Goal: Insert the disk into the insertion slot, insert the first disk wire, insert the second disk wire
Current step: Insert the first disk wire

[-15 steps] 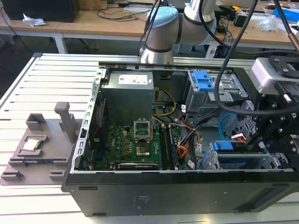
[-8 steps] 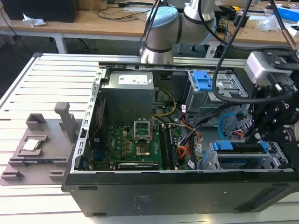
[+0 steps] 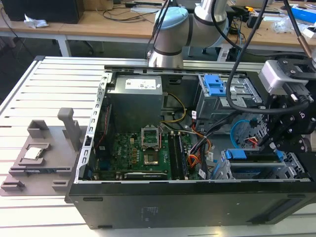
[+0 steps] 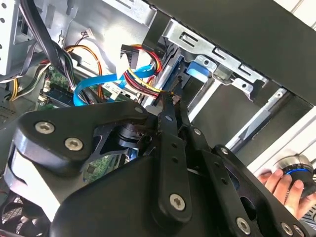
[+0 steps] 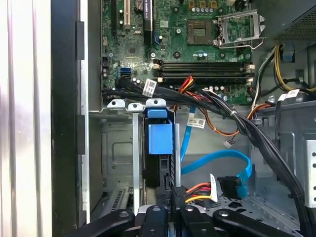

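The disk (image 5: 160,138), framed by its blue carrier, sits inside the insertion slot (image 5: 118,148) of the silver cage; both also show in the exterior view, disk (image 3: 239,154) and slot (image 3: 296,168). My gripper (image 5: 175,193) is just behind the disk's rear edge, its fingers (image 4: 170,113) shut on the first disk wire (image 5: 197,188), whose red, orange and yellow strands leave the tips. The second disk wire (image 5: 217,158) loops free beside it, its dark plug (image 5: 230,185) hanging loose. In the exterior view the gripper (image 3: 276,143) hangs over the cage.
A thick black cable bundle (image 5: 247,123) crosses above the cage. The motherboard (image 3: 143,153) fills the case's middle. The taller grey bay with a blue latch (image 3: 215,84) stands behind. A grey fixture plate (image 3: 39,153) lies outside the case. A hand (image 4: 281,180) rests on a round knob.
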Tool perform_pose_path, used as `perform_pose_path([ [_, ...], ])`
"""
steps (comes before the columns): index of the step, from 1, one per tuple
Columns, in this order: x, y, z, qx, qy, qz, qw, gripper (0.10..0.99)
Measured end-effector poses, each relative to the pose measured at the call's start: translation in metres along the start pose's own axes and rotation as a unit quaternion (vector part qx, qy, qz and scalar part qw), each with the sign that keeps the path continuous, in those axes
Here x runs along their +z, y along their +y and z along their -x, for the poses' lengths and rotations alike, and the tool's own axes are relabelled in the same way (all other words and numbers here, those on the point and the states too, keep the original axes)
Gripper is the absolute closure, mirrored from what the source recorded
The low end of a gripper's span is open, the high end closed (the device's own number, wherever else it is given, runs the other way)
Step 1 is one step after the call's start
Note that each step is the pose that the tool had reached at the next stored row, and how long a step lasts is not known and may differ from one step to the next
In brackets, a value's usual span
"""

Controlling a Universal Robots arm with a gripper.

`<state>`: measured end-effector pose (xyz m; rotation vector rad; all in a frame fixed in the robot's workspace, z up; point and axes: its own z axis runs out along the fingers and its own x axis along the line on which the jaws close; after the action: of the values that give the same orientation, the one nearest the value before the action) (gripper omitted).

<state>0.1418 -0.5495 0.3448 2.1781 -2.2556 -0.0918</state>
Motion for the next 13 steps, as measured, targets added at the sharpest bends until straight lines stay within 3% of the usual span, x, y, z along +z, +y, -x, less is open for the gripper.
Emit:
perform_pose_path([
  [7, 0.0022, -0.0061, 0.0001, 0.000, 0.0000, -0.0001, 1.0000, 0.925],
  [13, 0.0082, -0.0066, 0.0000, 0.000, -0.0011, -0.0002, 1.0000, 0.925],
])
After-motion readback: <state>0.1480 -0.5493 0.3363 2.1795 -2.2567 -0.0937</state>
